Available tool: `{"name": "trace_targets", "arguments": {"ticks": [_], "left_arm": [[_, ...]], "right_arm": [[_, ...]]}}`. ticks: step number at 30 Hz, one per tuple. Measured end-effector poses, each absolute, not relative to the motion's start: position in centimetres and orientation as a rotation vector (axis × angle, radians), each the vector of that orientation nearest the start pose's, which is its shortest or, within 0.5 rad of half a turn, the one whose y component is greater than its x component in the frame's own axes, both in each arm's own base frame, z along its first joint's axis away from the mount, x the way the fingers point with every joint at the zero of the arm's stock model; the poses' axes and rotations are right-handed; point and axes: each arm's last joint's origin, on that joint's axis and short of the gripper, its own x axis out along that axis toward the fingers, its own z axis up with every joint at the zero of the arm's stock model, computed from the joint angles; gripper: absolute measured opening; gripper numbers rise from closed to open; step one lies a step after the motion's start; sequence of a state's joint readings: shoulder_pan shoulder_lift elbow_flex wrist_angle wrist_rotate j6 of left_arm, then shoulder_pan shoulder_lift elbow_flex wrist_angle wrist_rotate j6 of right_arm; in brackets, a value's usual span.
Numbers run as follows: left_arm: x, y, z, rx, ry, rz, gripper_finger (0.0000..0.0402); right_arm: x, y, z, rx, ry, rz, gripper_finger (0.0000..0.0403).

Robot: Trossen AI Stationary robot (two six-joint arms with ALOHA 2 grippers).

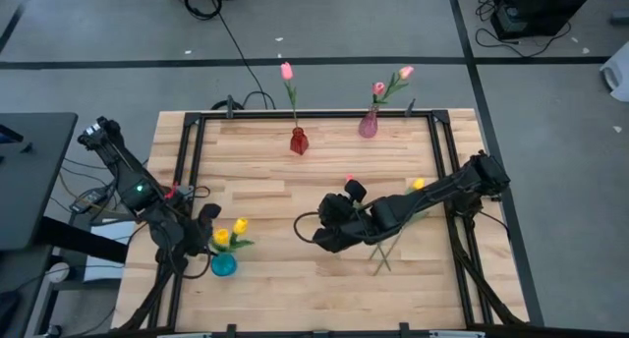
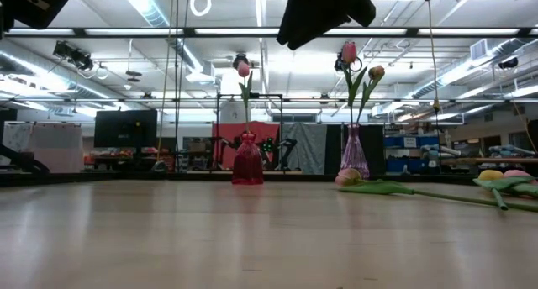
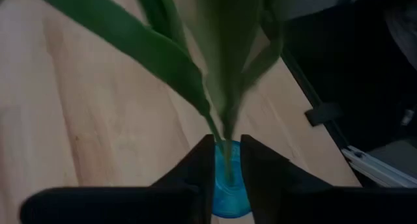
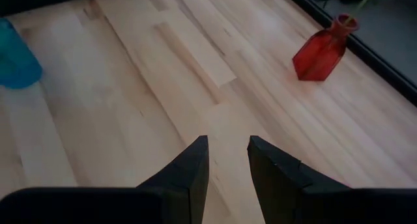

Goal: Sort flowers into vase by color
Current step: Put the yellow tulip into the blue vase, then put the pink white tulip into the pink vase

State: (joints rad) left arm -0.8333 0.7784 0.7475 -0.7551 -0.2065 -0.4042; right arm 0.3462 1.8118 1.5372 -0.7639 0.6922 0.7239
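Wooden surface [image 1: 295, 196], three vases on it.

Left hand [image 3: 226, 160]: at the near-left part of the surface, fingers opening around green stems standing in the blue vase [image 1: 224, 264], which carries two yellow tulips [image 1: 231, 232]. Judged step: seating yellow flowers; next, lift straight up without tipping the vase.

Right hand [image 4: 226, 160]: mid-surface, hovering, fingers parted, nothing between them. Its next move would likely be a pickup.

Red vase [image 1: 298, 140], far edge: one pink tulip [image 1: 287, 71]. Purple vase [image 1: 369, 123] beside it: two pinkish tulips [image 1: 391, 83].

Loose flowers [image 2: 504, 178] lie at the right, partly under the right arm; at least one yellow.
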Motion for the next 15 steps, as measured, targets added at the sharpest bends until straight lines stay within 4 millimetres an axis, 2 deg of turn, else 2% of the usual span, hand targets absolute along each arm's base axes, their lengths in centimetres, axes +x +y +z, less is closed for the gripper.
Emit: {"name": "trace_targets", "arguments": {"ticks": [5,10,15], "left_arm": [[10.2,-10.3,27.3,0.026,0.798,-0.43,0.0116],[9.4,-9.4,27.2,-0.002,0.839,-0.381,0.0121],[8.6,-7.9,27.6,-0.032,0.785,-0.248,0.0121]], "right_arm": [[36.5,10.9,27.3,0.145,0.738,-0.599,0.0121],[36.5,11.0,27.3,0.134,0.742,-0.594,0.0121],[36.4,10.7,27.2,0.096,0.782,-0.576,0.0121]]}}
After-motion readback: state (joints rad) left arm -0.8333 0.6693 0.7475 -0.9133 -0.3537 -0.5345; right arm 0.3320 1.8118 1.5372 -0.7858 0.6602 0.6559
